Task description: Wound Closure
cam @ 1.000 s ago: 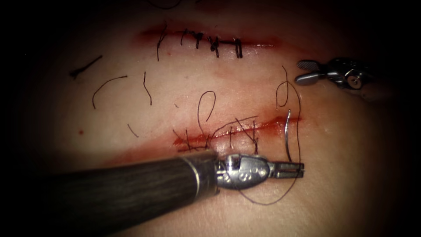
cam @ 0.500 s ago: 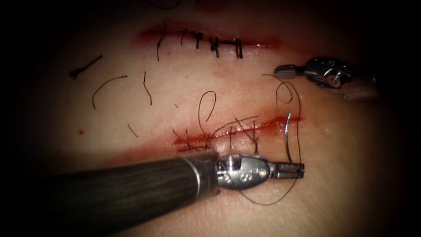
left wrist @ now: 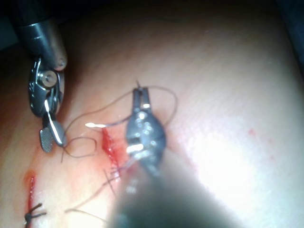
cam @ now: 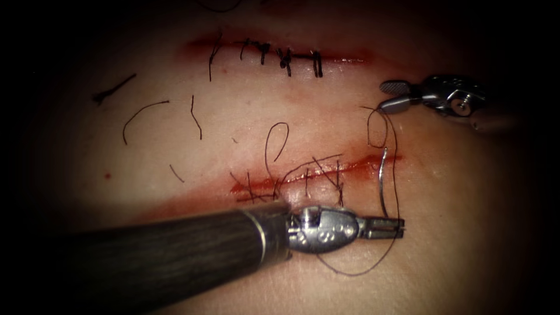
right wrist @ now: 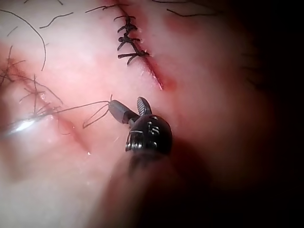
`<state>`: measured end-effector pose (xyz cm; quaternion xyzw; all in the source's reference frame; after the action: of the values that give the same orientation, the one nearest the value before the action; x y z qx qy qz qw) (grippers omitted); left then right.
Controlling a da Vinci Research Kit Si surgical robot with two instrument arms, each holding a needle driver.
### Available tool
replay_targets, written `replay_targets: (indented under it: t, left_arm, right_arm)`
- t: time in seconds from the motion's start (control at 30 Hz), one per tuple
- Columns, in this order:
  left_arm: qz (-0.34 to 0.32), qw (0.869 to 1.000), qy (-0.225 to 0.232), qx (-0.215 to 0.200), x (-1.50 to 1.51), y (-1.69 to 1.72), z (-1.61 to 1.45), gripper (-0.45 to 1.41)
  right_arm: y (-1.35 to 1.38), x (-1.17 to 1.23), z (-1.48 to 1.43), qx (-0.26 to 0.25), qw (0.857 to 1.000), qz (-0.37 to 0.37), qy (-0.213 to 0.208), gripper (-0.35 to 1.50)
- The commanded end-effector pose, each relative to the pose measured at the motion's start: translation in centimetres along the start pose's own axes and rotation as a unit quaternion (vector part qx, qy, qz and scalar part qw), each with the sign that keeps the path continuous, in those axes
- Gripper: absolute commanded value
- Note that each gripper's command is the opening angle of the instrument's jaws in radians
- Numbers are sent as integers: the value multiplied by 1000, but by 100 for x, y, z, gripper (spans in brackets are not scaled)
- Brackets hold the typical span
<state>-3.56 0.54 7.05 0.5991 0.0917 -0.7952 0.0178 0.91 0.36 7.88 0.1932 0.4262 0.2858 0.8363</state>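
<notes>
**A stitch at the right end of the cut**

We see two cuts in the tissue [cam: 466, 233]. The far cut [cam: 280, 55] is sewn shut with dark stitches. The near cut [cam: 326, 171] has red fluid [cam: 251, 188] in it and some stitches [cam: 338, 178] across its middle. We think the work is now at its right end.

The left tool [cam: 385, 226] comes in from the bottom left. Its jaws are closed, and they look closed on the low end of the needle [cam: 381, 181]. The needle curves up from there to the right end of the near cut. Its top end is free, held above the tissue.

The thread [cam: 398, 169] runs in a big loose loop around the needle and under the left tool. It makes a small loop up near the right tool [cam: 382, 97]. That tool's jaws are open and hold nothing. One jaw tip touches the small loop.

We think the right tool is lined up to take the thread. The next move calls for a soft, neat pinch on the thread alone, with no tissue caught in it. The left tool needs a firm hold so the needle does not twist.

Short cut ends of thread [cam: 143, 111] lie on the tissue to the left.

We can read no words. The left tool's head has tiny marks, too small to read.
</notes>
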Motion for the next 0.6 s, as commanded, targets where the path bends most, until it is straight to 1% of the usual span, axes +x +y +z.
replay_targets:
  t: [0.03,0.07,0.1,0.17,0.23,0.3,0.43,0.5,0.53,0.57,0.6]
  left_arm:
    - [0,1000,0,-2,-4,2,7,-45]
    - [0,1000,-2,-2,-4,2,8,-45]
    - [0,1000,-2,-2,-4,2,8,-45]
    - [0,1000,-2,-2,-4,2,9,-45]
    - [0,1000,-2,-2,-5,2,9,-45]
    - [0,1000,-2,-2,-5,2,9,-45]
    - [0,1000,-3,-3,-5,2,9,-45]
    - [0,1000,-4,-3,-5,2,10,-45]
    - [0,1000,-4,-2,-5,2,10,-45]
    - [0,1000,-4,-2,-5,3,11,-45]
    - [0,1000,-4,-2,-5,3,11,-45]
  right_arm:
    - [8,-12,-9,-12,1000,-4,-4,69]
    - [10,-15,-14,-17,1000,-5,-6,69]
    - [15,-21,-29,-24,1000,-7,-9,71]
    - [19,-27,-46,-35,999,-9,-13,71]
    - [24,-37,-77,-50,998,-13,-31,71]
    - [24,-40,-89,-59,998,-11,-35,71]
    - [22,-39,-106,-68,997,-15,-42,72]
    - [20,-37,-110,-75,996,-13,-46,74]
    - [8,-32,-104,-57,998,-8,-34,67]
    - [1,-30,-99,-50,998,11,-22,61]
    - [-5,-28,-93,-46,999,18,-20,61]
